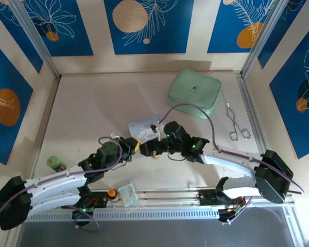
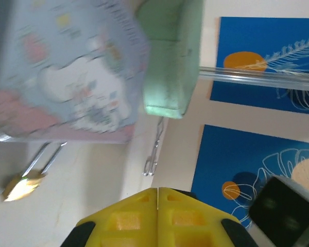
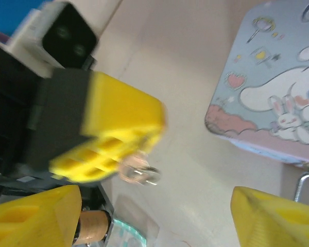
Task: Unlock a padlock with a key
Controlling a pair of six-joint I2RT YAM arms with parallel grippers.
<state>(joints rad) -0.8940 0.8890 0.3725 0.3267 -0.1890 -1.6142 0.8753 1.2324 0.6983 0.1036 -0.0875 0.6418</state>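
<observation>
My left gripper [image 2: 157, 194] is shut, its yellow fingers pressed together. From the right wrist view its tips [image 3: 144, 146] hold the key [image 3: 139, 173], a small pale metallic piece sticking out below them. The brass padlock [image 2: 21, 186] lies on the table beside the pale blue cartoon tin [image 2: 67, 67], its thin shackle [image 2: 44, 157] pointing toward the tin. My right gripper [image 3: 157, 221] is open, wide apart, with nothing between its fingers; a bit of the shackle [image 3: 305, 184] shows by its right finger. Both grippers meet mid-table [image 1: 144, 147], just in front of the tin [image 1: 144, 125].
A mint green box [image 1: 194, 93] stands at the back right, with silver tongs [image 1: 237, 123] beside it. A small green bottle [image 1: 55, 164] sits far left. An orange-capped bottle [image 1: 112, 193] and a clear cup [image 1: 127, 194] rest near the front rail.
</observation>
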